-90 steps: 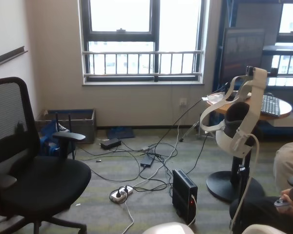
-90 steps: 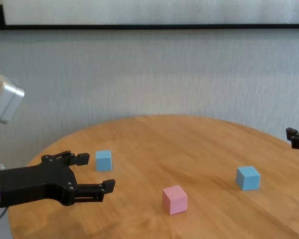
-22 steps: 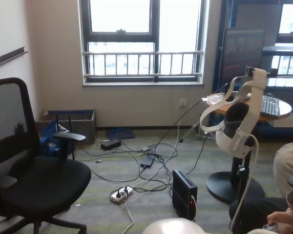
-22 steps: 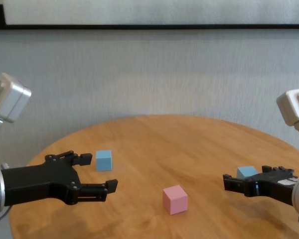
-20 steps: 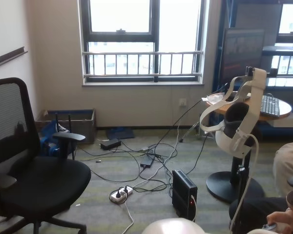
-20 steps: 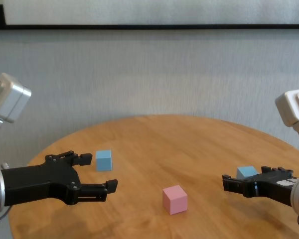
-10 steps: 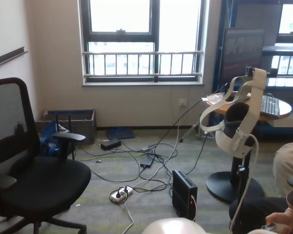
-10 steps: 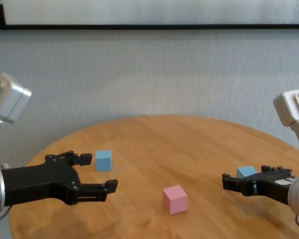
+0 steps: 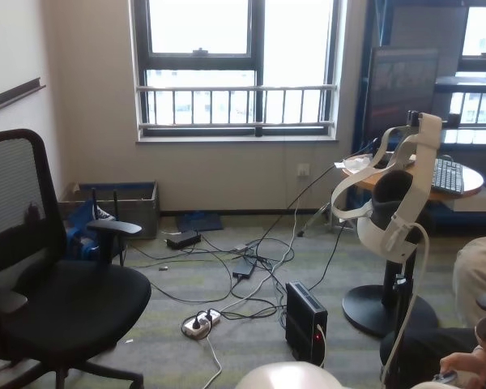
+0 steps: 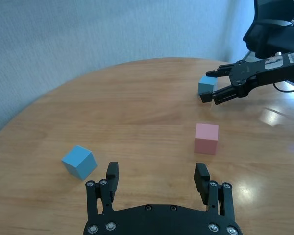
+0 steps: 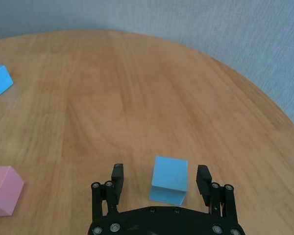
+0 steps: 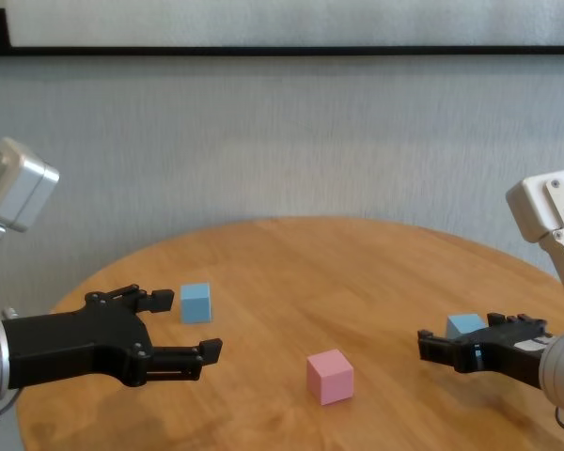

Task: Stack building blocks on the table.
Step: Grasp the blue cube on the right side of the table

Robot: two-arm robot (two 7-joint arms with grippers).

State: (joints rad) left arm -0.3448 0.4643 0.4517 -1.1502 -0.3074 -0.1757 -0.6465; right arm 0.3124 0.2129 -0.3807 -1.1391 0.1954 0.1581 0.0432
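Two level arms: right gripper spread around a blue cube, left gripper parted near another.

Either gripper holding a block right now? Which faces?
Nothing held. Right gripper straddles a light blue cube, fingers clear of its sides. Left gripper open, empty.

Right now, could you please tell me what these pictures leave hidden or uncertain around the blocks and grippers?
- Head view: shows only the room; the round wooden table and all cubes are out of frame.
- Chest view: the light blue cube on the right is mostly hidden by the open right gripper.
- Right wrist view: the right gripper's fingers are clear of that cube.
- Left wrist view: the open left gripper's body is cut off by the frame edge.
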